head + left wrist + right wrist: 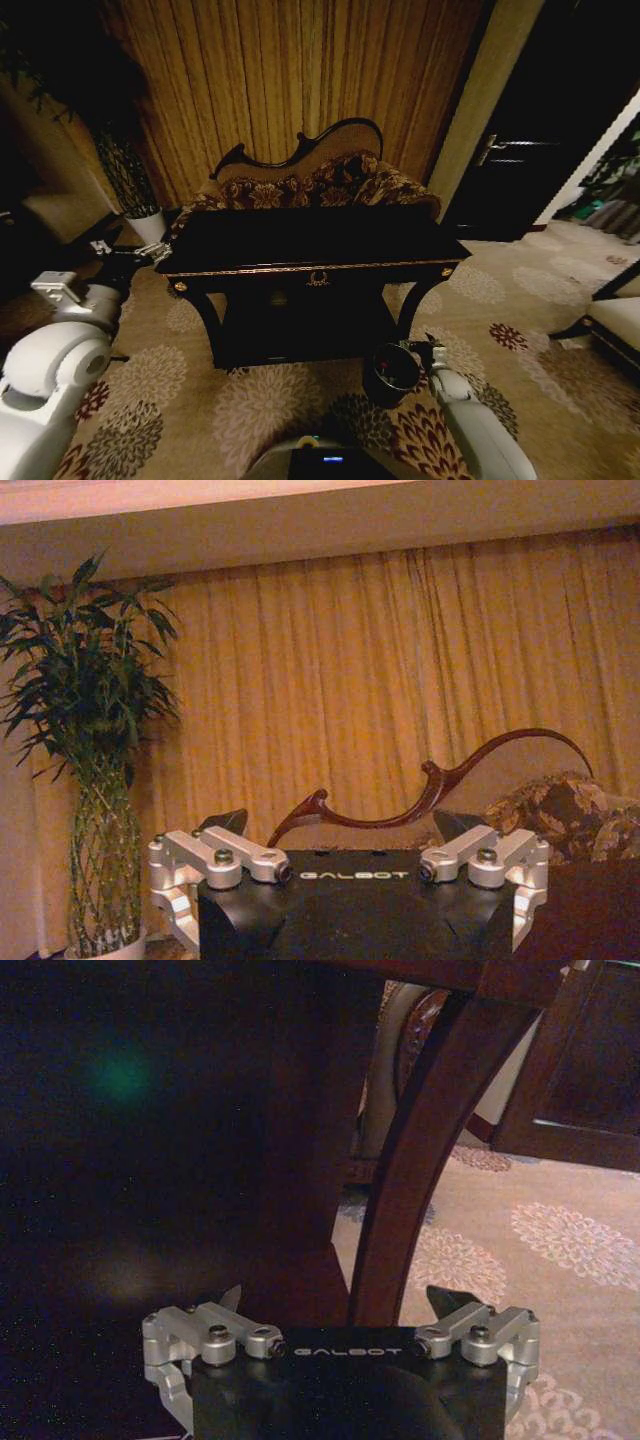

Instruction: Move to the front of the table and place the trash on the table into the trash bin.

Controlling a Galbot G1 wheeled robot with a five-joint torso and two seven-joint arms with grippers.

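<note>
Glossy black table [300, 240] on carpet [520, 300]

"GALBOT" on left pincer [340, 825], right pincer [335, 1300]

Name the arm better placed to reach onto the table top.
Probably left: the left gripper is open at the table top's corner, while the right gripper hangs low beside the trash bin.

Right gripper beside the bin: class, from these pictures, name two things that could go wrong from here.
1. The right gripper hangs open right beside the small round dark bin beside the glossy black table's curved leg; a careless swing might knock either.
2. The left gripper, open, sits close to the table's gold-trimmed corner and could clip it.
</note>
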